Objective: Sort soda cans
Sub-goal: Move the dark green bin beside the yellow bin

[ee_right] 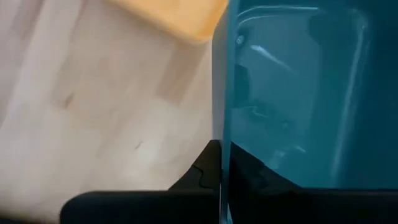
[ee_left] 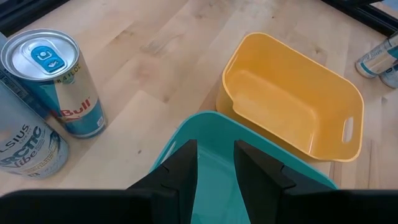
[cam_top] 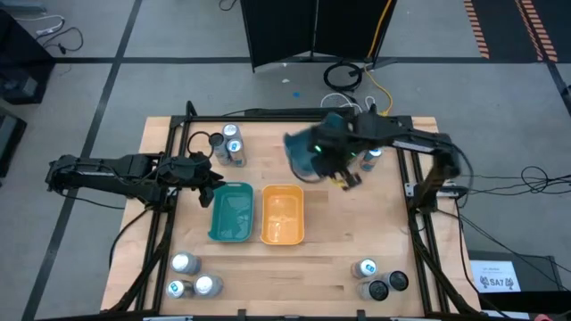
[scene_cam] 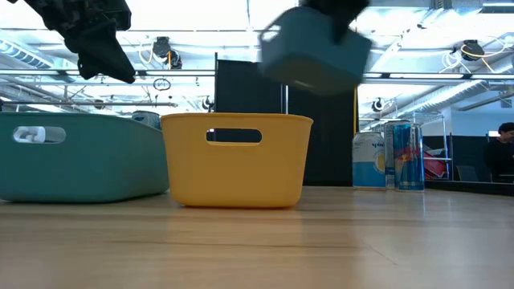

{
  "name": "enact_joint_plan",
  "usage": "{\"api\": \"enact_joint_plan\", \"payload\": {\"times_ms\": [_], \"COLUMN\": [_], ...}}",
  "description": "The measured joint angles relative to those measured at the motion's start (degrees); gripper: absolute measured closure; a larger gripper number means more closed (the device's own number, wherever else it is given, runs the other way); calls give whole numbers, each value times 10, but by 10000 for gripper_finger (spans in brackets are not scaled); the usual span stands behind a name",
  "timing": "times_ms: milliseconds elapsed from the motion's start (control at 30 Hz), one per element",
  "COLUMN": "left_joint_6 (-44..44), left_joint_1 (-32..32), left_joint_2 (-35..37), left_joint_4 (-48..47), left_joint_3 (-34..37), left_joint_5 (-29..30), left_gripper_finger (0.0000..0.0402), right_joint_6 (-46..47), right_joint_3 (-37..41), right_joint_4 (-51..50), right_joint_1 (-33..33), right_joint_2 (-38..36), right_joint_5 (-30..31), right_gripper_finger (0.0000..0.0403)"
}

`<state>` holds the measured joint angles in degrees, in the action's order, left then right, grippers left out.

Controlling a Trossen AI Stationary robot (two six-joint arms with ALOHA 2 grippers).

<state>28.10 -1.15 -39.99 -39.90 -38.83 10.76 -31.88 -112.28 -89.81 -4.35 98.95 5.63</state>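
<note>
Blue can [ee_left: 59,84] reads "Bull"; silver can [ee_left: 25,146], "Arctic"

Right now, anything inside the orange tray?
Nothing visible. The high and left wrist views show the orange tray with a bare floor, no soda cans inside. Only the strip under its near wall is hidden in the left wrist view. The teal tray sits beside it.

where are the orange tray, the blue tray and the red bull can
orange tray [cam_top: 283,237], high view, on its near rim
blue tray [scene_cam: 315,52], low view, on its side wall, held off the table
Red Bull can [ee_left: 59,81], left wrist view, on its side below the top
</note>
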Motion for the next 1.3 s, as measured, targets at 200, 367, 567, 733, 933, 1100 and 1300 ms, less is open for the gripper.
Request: {"api": "enact_joint_plan", "payload": {"times_ms": [200,367,567,733,933,1100,1300], "left_joint_6": [0,0,0,0,0,0,0], "left_joint_1": [0,0,0,0,0,0,0], "left_joint_2": [0,0,0,0,0,0,0], "left_joint_4": [0,0,0,0,0,0,0], "left_joint_3": [0,0,0,0,0,0,0], "left_joint_5": [0,0,0,0,0,0,0], "left_gripper_finger": [287,287,287,287,287,287,287], "right_joint_6": [44,23,34,16,-61,-109,-174], "right_joint_3": [244,373,456,527,580,590,590], "right_joint_4": [43,105,162,237,309,354,367], "right_joint_1": [75,149,205,241,267,270,270], "right_joint_2": [-166,-255,-265,-252,-231,-197,-142], "right_joint_5": [5,3,3,0,2,0,-26], "right_gripper_finger": [403,403,403,403,403,403,403]}}
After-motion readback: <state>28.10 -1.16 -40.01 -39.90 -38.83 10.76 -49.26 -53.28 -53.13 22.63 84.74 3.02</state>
